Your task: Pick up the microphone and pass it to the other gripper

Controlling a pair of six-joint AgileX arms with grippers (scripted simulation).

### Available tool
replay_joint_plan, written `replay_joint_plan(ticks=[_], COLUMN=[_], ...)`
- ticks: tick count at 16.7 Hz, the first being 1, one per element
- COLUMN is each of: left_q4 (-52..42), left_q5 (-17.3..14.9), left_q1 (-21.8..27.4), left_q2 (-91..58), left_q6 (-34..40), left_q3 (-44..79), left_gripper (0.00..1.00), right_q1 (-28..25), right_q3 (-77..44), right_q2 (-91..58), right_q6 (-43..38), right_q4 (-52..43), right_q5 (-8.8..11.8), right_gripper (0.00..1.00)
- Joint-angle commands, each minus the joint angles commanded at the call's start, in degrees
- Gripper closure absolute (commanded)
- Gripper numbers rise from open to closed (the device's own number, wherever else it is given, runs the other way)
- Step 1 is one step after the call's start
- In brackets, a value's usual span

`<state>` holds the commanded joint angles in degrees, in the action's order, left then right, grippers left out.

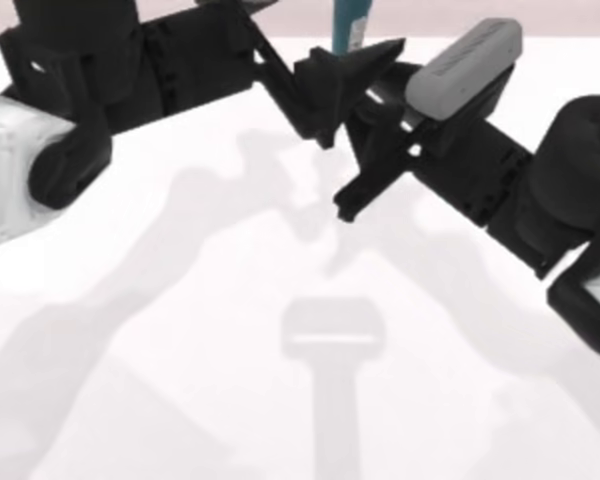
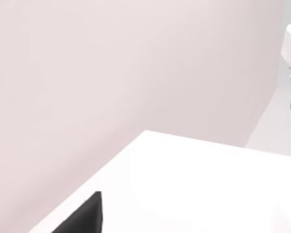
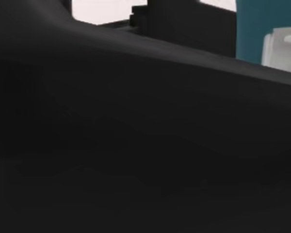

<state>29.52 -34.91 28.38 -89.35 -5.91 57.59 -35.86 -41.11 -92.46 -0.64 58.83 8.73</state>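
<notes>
Teal microphone (image 1: pixel 351 24) upright above the table's (image 1: pixel 180 330) far edge, both AgileX grippers meeting at its handle, left gripper (image 1: pixel 325 95) and right gripper (image 1: pixel 365 75) overlapping, finger state of either cannot be told.

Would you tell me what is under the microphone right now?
The microphone is raised; both grippers, left and right, meet beneath it, over bare table. Its lower handle is hidden behind their fingers.

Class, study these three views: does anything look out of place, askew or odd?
Only the microphone: it is not on the table but raised at the far edge, handle upright, where the left gripper and right gripper meet.
</notes>
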Motion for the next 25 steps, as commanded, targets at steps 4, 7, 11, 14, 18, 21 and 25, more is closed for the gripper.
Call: replay_joint_plan(ticks=[4,7,11,14,18,21,25], left_q4=[0.27,0.27,0.27,0.27,0.27,0.27,0.27], left_q5=[0.78,0.78,0.78,0.78,0.78,0.78,0.78], left_q1=[0.79,0.79,0.79,0.79,0.79,0.79,0.79], left_q2=[-1.15,-1.15,-1.15,-1.15,-1.15,-1.15,-1.15], left_q6=[0.04,0.04,0.04,0.04,0.04,0.04,0.04], left_q3=[0.92,0.92,0.92,0.92,0.92,0.92,0.92], left_gripper=[0.0,0.15,0.45,0.68,0.98,1.0,1.0], right_q1=[0.0,0.0,0.0,0.0,0.0,0.0,0.0], right_q3=[0.0,0.0,0.0,0.0,0.0,0.0,0.0], right_q2=[0.0,0.0,0.0,0.0,0.0,0.0,0.0], right_q6=[0.0,0.0,0.0,0.0,0.0,0.0,0.0], right_q4=[0.0,0.0,0.0,0.0,0.0,0.0,0.0], right_q5=[0.0,0.0,0.0,0.0,0.0,0.0,0.0], right_gripper=[1.0,1.0,1.0,1.0,1.0,1.0,1.0])
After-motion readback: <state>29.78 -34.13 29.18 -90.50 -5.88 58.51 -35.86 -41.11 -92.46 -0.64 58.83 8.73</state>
